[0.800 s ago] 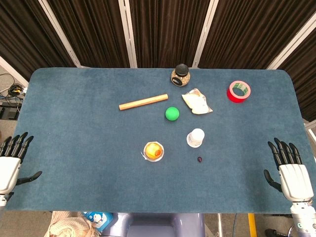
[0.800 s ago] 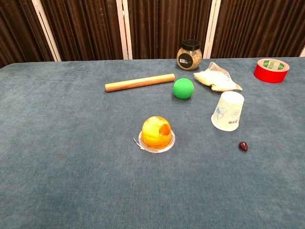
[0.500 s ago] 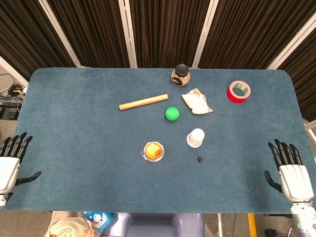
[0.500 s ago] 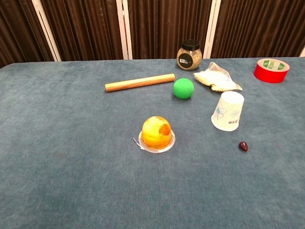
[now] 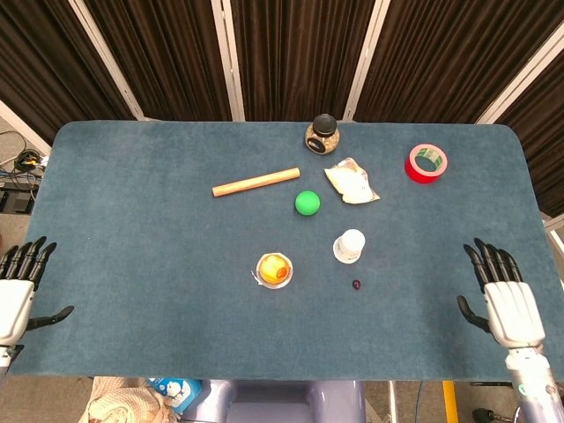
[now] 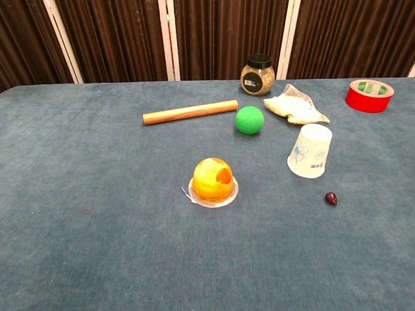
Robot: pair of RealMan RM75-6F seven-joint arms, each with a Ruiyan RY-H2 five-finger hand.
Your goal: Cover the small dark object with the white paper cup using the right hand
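Right hand has edged inward, fingers spread; white paper cup unmoved.

Blue table. White paper cup upside down near the middle, small dark object just beside it toward the front edge, uncovered. Right hand over the front right corner, fingers spread, holding nothing. Left hand off the left edge near the front, fingers spread, also holding nothing.

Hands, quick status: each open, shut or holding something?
Left hand: open, holding nothing.
Right hand: open, holding nothing.
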